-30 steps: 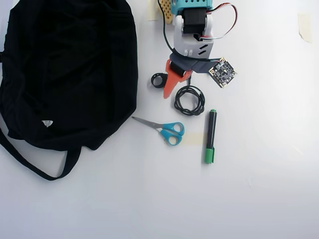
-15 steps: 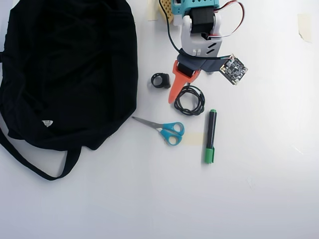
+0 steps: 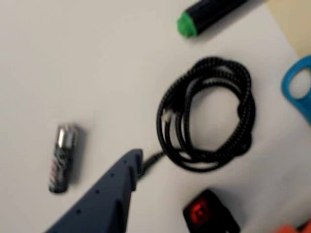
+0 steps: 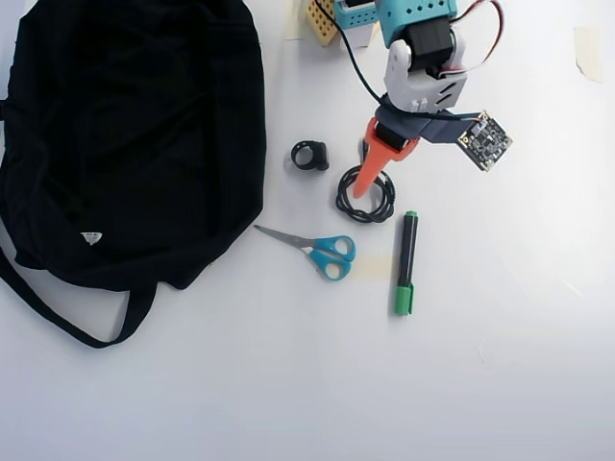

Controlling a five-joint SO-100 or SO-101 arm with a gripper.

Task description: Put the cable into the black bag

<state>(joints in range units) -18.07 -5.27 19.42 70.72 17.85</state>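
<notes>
The claw (image 4: 363, 188) hangs over the cable (image 4: 366, 199) in the overhead view, its orange finger (image 4: 371, 168) pointing down-left across the top of the coil. In the wrist view a blue-grey finger (image 3: 104, 196) comes up from the bottom edge, tip just beside the cable's plug end; the coil lies flat on the white desk (image 4: 500, 365), not gripped. How wide the claw stands I cannot tell. Left of the coil is a small black ring clip (image 4: 309, 155); below it, blue-handled scissors (image 4: 317, 250) and a green-capped marker (image 4: 405, 262). The wrist view also shows a small battery (image 3: 62, 158), approx. left of the finger. The black bag (image 4: 125, 134) fills the upper-left, well apart from the cable.
</notes>
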